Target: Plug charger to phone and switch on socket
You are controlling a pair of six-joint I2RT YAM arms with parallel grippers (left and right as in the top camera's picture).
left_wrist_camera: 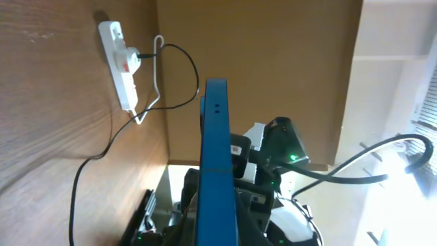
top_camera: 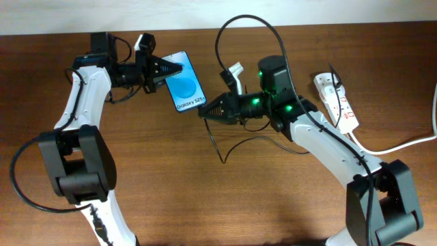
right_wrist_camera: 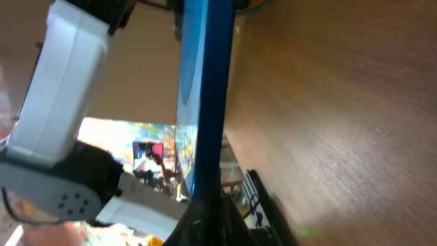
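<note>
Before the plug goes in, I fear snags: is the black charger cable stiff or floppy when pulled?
Probably floppy: the charger cable lies in loose curves on the table. Likely light, being thin, so it should trail the right hand.

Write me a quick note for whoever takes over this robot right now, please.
Left gripper: shut on the phone, gripping its top end.
Right gripper: shut, seemingly on the charger plug, with its tip at the phone's bottom end.
Socket: far right, the charger's other end is in it, no gripper is near.
Done: plug is at the phone; whether it is seated is unclear.
Left: confirm the plug, switch on the socket.
</note>
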